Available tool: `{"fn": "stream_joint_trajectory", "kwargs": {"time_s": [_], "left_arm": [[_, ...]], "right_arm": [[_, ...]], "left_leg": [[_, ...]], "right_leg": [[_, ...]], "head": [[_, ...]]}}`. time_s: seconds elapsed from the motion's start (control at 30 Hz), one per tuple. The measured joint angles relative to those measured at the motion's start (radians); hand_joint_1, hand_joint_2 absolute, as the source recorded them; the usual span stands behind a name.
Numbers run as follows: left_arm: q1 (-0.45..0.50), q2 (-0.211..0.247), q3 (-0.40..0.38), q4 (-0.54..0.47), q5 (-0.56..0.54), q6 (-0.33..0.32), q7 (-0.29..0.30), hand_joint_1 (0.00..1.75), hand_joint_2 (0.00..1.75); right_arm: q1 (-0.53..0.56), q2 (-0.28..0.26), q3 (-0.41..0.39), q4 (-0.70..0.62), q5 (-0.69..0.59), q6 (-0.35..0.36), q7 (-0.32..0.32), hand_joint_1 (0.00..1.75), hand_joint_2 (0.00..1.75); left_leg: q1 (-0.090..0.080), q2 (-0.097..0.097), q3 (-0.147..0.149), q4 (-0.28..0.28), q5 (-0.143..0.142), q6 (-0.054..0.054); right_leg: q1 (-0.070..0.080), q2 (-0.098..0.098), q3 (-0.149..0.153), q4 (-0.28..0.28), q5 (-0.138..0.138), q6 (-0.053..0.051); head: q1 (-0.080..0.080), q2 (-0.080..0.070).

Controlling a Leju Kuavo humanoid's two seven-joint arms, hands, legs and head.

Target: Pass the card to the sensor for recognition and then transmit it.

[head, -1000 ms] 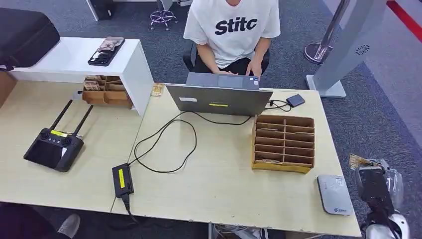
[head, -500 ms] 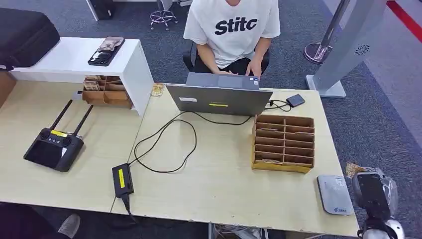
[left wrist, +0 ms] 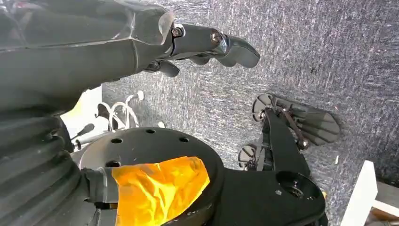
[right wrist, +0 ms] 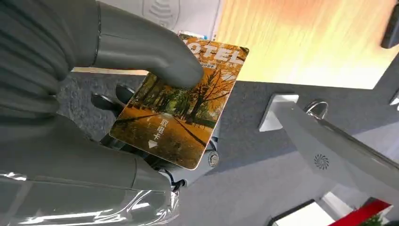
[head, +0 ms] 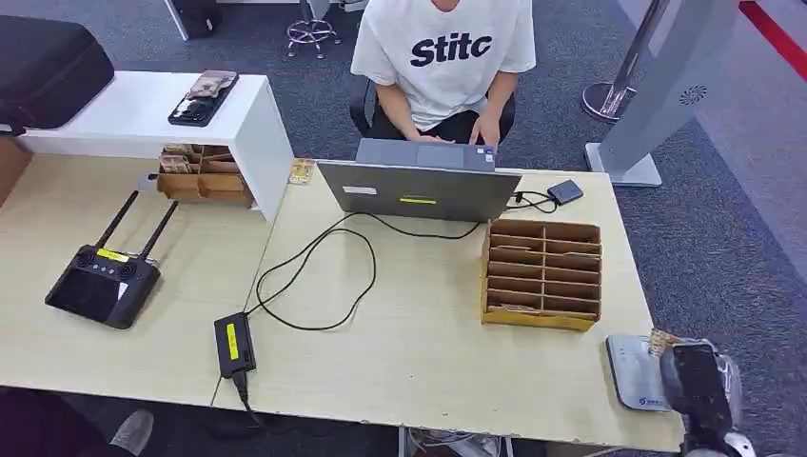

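Note:
My right hand [head: 699, 379] is at the table's front right corner, gripping an orange hotel card [head: 659, 342]. The card's corner reaches the right edge of the grey-white card sensor [head: 632, 369], which lies flat on the table. In the right wrist view the thumb [right wrist: 147, 46] presses on the card [right wrist: 181, 113], which bears an autumn-tree picture, and the sensor [right wrist: 181, 8] lies just beyond it. My left hand [left wrist: 141, 42] hangs over the grey carpet, its fingers [left wrist: 221, 43] stretched out and holding nothing.
A wooden slotted box [head: 542, 274] stands just behind the sensor. A person sits behind an open laptop [head: 419, 190] at the far edge. A black cable and power brick [head: 234, 343] lie mid-table, a remote controller [head: 103, 283] at the left. A grey kiosk [head: 666, 86] stands on the floor at the right.
My right hand has moved left and nearer the table with the card, from beside the table to the sensor's right edge. Nothing else has moved.

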Motion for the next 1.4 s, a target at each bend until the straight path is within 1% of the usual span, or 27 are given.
{"fn": "stream_joint_trajectory", "kwargs": {"time_s": [0.4,0.93,1.4], "left_arm": [[0.000,0.000,0.000,0.000,0.000,0.000,0.000,0.00,1.75],[0.000,0.000,0.000,0.000,0.000,0.000,0.001,0.00,1.75],[0.000,0.000,0.000,0.000,0.000,0.000,0.008,0.00,1.75]], "right_arm": [[-0.001,0.001,-0.002,0.029,0.007,-0.001,-0.004,1.75,1.75],[-0.004,0.001,-0.002,0.037,0.011,-0.002,-0.004,1.75,1.75],[-0.011,0.001,-0.002,0.058,0.026,-0.022,-0.012,1.75,1.75]], "left_leg": [[0.000,0.000,0.000,0.000,0.000,0.000],[0.000,0.000,0.000,0.000,0.000,0.000],[0.000,0.000,0.001,0.000,0.000,0.000]], "right_leg": [[0.000,0.000,0.000,0.000,0.000,0.000],[0.000,0.000,0.000,0.000,0.000,0.000],[0.000,0.000,0.001,0.000,0.000,0.000]], "head": [[0.000,0.000],[0.000,0.000],[0.000,0.000]]}}
